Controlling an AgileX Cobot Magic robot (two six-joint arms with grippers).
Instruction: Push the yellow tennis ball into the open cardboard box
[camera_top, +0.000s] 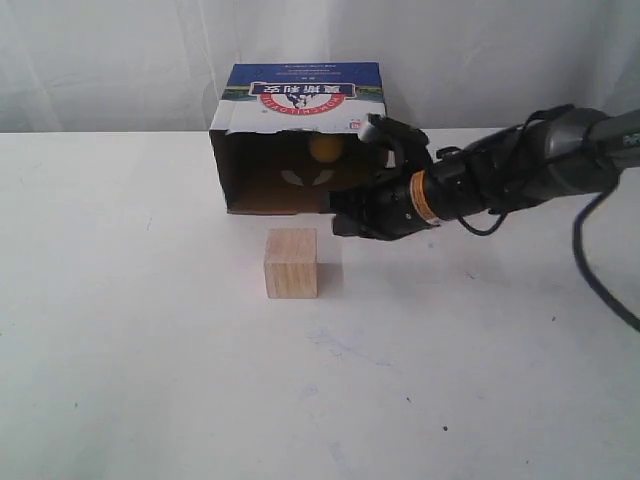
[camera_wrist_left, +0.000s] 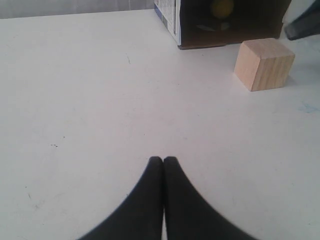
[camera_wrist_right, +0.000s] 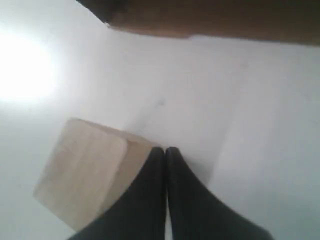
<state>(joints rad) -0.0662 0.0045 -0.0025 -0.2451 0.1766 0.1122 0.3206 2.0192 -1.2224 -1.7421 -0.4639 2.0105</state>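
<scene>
The yellow tennis ball (camera_top: 324, 148) sits deep inside the open cardboard box (camera_top: 300, 100), against its dark back; it also shows dimly in the left wrist view as a yellow ball (camera_wrist_left: 221, 8) within the box (camera_wrist_left: 200, 30). My right gripper (camera_top: 340, 224) is shut and empty, low over the table just in front of the box's open mouth, right of the wooden cube. In the right wrist view its closed tips (camera_wrist_right: 165, 150) lie beside the cube, with the box's edge (camera_wrist_right: 210, 22) beyond. My left gripper (camera_wrist_left: 163, 160) is shut and empty, far from the box.
A pale wooden cube (camera_top: 291, 262) stands on the white table (camera_top: 150, 350) just in front of the box; it appears too in the wrist views (camera_wrist_left: 263, 64) (camera_wrist_right: 85, 172). A white curtain hangs behind. The right arm's cable (camera_top: 590, 260) trails at the right.
</scene>
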